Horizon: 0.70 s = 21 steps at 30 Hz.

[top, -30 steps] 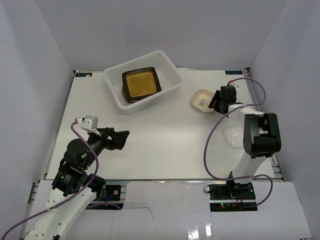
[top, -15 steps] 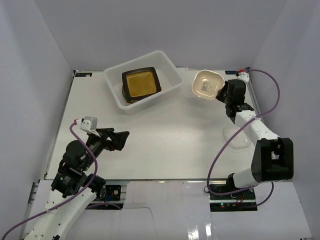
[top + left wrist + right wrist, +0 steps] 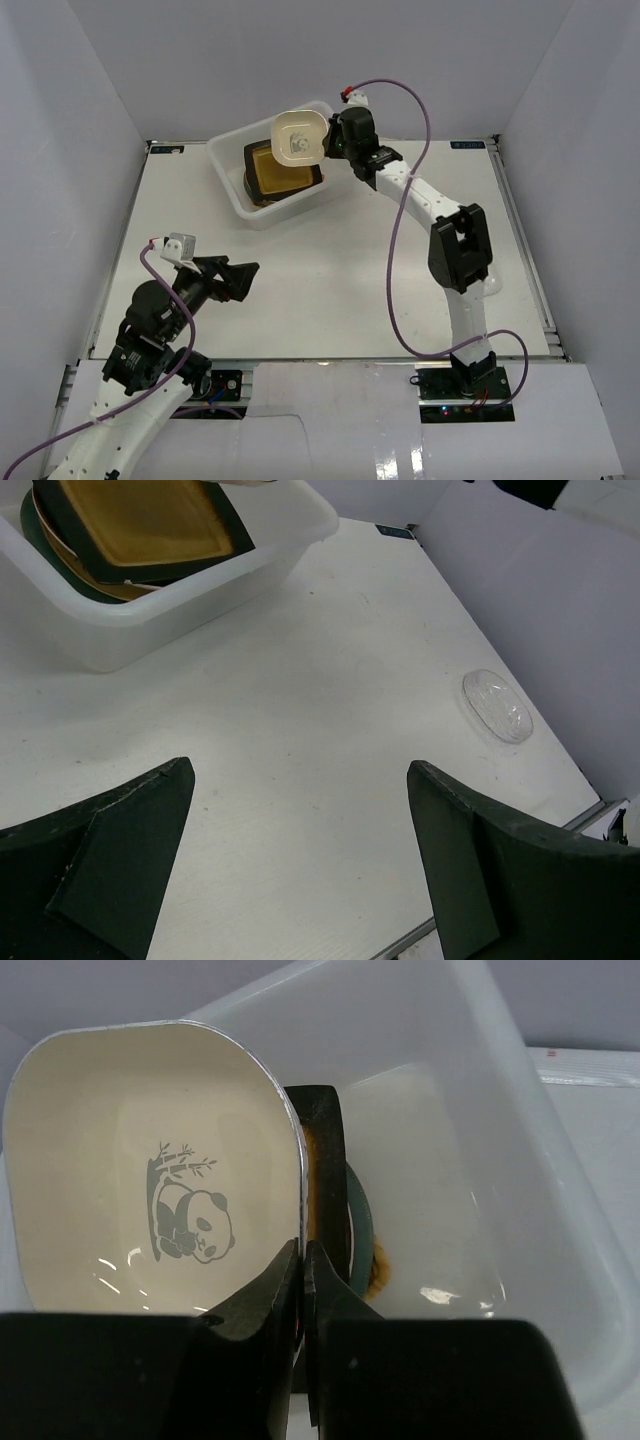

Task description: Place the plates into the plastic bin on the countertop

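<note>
The biggest thing is the countertop (image 3: 330, 270). It is flat, white and smooth, with thin metal strips along its edges. Plain pale walls stand around it on three sides.

Next is the plastic bin (image 3: 300, 200). It sits at the far side of the countertop, a bit left of the middle, and is turned at a slant. It is milky white, you can half see through it, and it has round corners and a rolled rim.

The right arm reaches far across to the bin, with a purple cable looping along it. The left arm stays raised at the near left corner.

Inside the bin lies a stack of plates. On top is the black square plate (image 3: 268, 180) with a shiny yellow middle. Under it the edge of a green-grey round plate (image 3: 358, 1230) peeks out, and a bit of brown shows below that.

The small cream square plate (image 3: 300, 138) is up in the air over the far side of the bin, above the stack. It stands tilted on its edge, and a little panda with bamboo is drawn inside it. The right gripper (image 3: 300, 1260) pinches its rim tight between two black fingers.

The left gripper (image 3: 298, 770) hangs above bare countertop with its jaws spread wide and nothing in them.

The small clear plate (image 3: 497, 706) lies flat near the right edge of the countertop, well apart from the bin. It is round and looks like glass.
</note>
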Motion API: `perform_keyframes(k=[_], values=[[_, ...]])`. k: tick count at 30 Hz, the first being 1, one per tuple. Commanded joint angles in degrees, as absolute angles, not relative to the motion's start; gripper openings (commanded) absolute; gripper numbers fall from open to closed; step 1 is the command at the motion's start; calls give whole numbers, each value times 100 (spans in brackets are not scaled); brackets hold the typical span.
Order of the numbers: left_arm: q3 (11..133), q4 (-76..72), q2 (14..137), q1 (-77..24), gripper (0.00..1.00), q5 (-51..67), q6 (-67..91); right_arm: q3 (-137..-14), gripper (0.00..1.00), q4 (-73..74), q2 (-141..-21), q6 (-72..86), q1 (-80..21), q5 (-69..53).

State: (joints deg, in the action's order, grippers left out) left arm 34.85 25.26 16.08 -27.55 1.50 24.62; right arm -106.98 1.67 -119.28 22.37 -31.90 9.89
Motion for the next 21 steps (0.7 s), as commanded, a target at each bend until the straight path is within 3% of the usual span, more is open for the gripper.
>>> perform_keyframes(k=[1, 4, 6, 7, 10, 12, 13, 15, 18, 21], values=[[3472, 2505, 1600, -2777, 98, 123, 2391, -11881, 8, 773, -12495, 2258, -3348, 1002], [3472, 2505, 1626, -2769, 98, 132, 2399, -12409, 11, 835, -12866, 2460, -3401, 730], [3463, 2505, 1635, -2769, 98, 149, 2399, -12541, 35, 852, -12902, 2523, -3401, 624], [3463, 2505, 1617, -2777, 98, 149, 2391, -12551, 61, 887, -12798, 2496, -3393, 624], [3454, 2505, 1565, -2769, 98, 132, 2408, -11686, 78, 879, -11984, 2251, -3314, 694], [3454, 2505, 1538, -2769, 98, 141, 2417, -10833, 78, 809, -10993, 2023, -3252, 869], [3454, 2505, 1486, -2777, 98, 123, 2417, -9714, 75, 626, -10577, 1934, -3235, 1009], [3454, 2505, 1433, -2812, 98, 114, 2417, -8505, 63, 493, -9360, 1872, -3208, 1589], [3454, 2505, 1301, -2874, 98, 88, 2426, -6123, 52, 501, -7725, 2126, -3120, 2362], [3454, 2522, 1204, -2970, 98, 88, 2426, -4262, 52, 965, -6256, 2775, -2849, 2874]])
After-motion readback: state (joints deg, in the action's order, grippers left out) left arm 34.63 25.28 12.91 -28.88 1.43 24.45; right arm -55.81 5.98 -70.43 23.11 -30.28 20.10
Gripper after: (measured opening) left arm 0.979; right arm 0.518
